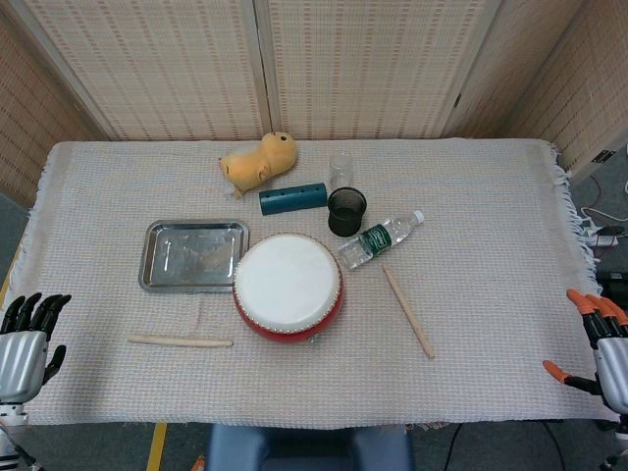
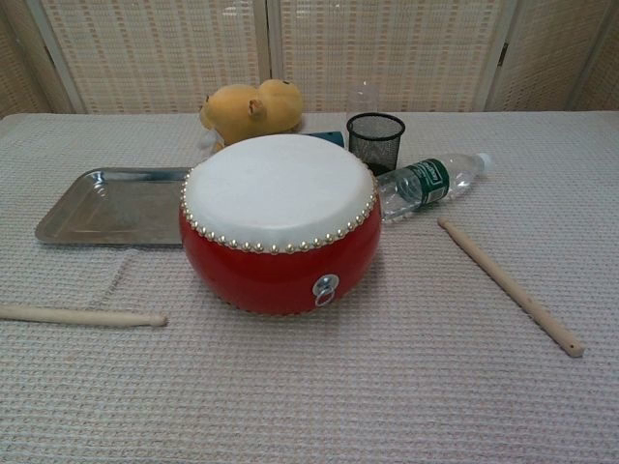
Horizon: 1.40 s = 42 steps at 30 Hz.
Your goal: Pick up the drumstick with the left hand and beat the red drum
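Left hand [image 1: 27,339] fingers apart, empty, near drumstick [image 1: 181,341], right hand [image 1: 601,343] likewise, red drum [image 1: 288,287] central

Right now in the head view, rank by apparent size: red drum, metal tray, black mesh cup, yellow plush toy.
1. Red drum with white skin
2. Rectangular metal tray, close behind
3. Yellow plush toy
4. Black mesh cup

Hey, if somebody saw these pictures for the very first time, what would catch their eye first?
The red drum with its white skin, sitting mid-table, grabs attention first. Two wooden drumsticks flank it: one lying flat near the left hand, the other angled on the right side. Behind it, a yellow plush toy stands out at the far edge.
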Tool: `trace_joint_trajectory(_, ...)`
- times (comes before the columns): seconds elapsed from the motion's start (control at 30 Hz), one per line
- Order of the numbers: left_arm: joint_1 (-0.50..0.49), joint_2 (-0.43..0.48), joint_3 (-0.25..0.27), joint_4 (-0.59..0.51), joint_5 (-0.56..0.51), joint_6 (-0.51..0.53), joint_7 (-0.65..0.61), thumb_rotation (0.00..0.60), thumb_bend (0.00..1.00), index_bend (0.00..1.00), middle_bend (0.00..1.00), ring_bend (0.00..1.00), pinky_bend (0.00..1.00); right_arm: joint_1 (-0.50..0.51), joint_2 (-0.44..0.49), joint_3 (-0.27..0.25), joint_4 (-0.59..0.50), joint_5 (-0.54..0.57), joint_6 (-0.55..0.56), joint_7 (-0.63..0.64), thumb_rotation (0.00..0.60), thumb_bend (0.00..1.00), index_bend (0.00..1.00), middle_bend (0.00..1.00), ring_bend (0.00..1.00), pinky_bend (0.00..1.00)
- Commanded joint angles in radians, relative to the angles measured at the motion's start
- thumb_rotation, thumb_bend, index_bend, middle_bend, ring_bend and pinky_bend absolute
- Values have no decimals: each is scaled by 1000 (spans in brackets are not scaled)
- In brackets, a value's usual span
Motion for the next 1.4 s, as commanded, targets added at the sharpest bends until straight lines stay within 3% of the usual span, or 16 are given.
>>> trace_joint_trajectory(0.03,1,4,0,-3,-5,-8,7,600,320,161,148,73,62,1,2,-1,-3,-1,-1,-2,600,85,72,126,0,94)
trace_joint_trajectory(0.23,9,5,1,-4,-1,-10,-5,600,321,176,152,82,63,-6,6,-3,-6,-12,16,2,600,85,69,126,0,94)
trace_joint_trajectory(0.37,-3,-13,-13,13,12,-16,-41,600,321,271,220,176,84,-11,5,2,-5,-20,40,-1,600,86,67,126,0,94)
trace_joint_trajectory(0.5,-37,-30,-19,33,48,-48,-52,600,375,331,252,187,101,-11,9,5,-7,-31,54,-2,600,85,61,126,0,94)
trace_joint_trajectory(0.77,-146,-88,2,25,78,-246,-110,600,419,397,278,188,117,-7,12,6,-9,-37,55,3,600,85,61,126,0,94)
trace_joint_trajectory(1.07,-227,-202,-6,28,-17,-409,-41,600,419,319,259,187,116,-12,14,6,-11,-25,54,5,600,86,61,126,0,94)
trace_joint_trajectory(1.4,-268,-339,-24,54,-133,-451,105,600,352,396,233,159,95,-11,12,4,-7,-20,46,11,600,85,49,126,0,94)
